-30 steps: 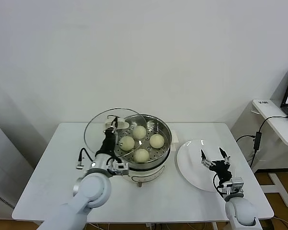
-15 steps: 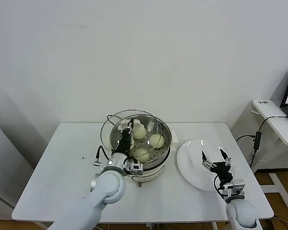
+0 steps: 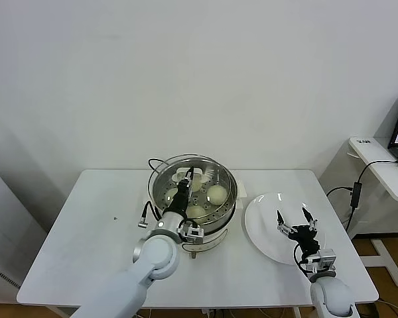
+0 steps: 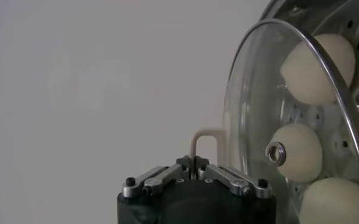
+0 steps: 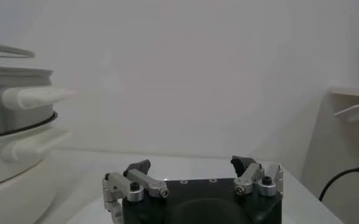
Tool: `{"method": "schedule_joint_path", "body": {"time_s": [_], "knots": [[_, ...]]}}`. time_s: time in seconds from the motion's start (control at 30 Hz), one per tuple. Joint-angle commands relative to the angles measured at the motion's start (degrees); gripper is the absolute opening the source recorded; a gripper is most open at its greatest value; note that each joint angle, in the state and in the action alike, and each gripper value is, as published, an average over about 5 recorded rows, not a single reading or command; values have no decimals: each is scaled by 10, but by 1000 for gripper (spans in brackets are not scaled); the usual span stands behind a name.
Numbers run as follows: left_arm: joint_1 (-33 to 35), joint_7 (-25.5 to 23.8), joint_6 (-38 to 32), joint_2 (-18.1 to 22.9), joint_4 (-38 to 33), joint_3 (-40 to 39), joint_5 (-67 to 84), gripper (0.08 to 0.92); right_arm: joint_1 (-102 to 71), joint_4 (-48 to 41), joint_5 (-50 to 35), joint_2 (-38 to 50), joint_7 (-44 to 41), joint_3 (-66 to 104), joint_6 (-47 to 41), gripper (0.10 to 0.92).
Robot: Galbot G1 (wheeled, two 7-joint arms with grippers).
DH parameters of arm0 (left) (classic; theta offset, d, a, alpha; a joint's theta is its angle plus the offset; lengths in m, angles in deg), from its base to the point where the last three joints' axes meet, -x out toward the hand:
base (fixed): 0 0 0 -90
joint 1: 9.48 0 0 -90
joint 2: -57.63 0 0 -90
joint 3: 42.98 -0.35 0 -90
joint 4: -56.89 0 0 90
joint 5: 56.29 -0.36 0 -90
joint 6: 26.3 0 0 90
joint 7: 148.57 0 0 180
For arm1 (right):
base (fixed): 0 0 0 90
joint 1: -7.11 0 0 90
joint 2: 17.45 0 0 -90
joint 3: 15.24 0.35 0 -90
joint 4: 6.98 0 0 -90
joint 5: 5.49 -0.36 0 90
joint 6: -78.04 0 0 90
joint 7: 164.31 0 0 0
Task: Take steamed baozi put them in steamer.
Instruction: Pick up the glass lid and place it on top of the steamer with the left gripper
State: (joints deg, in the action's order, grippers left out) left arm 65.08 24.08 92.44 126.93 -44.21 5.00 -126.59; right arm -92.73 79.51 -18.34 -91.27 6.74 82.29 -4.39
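Glass lid [image 3: 186, 173] is held just over the steamer [image 3: 215, 218] mid-desk, covering the baozi [image 3: 216, 193]; left gripper [image 3: 183, 188] is clamping its handle [image 4: 205, 143]. Right gripper [image 3: 298, 225] is hovering open over the plate [image 3: 259, 222] toward the right edge.

Shiny steel steamer [image 3: 224, 192], clear glass lid [image 4: 252, 115] (metal-rimmed), smooth matt baozi [image 4: 296, 152], glossy white plate [image 3: 262, 225].
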Motion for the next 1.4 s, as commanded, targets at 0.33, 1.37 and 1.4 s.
{"method": "schedule_joint_path", "body": {"time_s": [0.33, 1.37, 1.4], "knots": [[-1, 6, -8, 12, 17, -10, -1, 105, -1, -2, 3, -4, -1, 2, 2, 823], [27, 3, 16, -3, -61, 10, 191, 225, 2, 2, 9, -3, -15, 7, -1, 823], [31, 0, 14, -8, -80, 15, 216, 260, 2, 2, 8, -2, -16, 7, -2, 823]]}}
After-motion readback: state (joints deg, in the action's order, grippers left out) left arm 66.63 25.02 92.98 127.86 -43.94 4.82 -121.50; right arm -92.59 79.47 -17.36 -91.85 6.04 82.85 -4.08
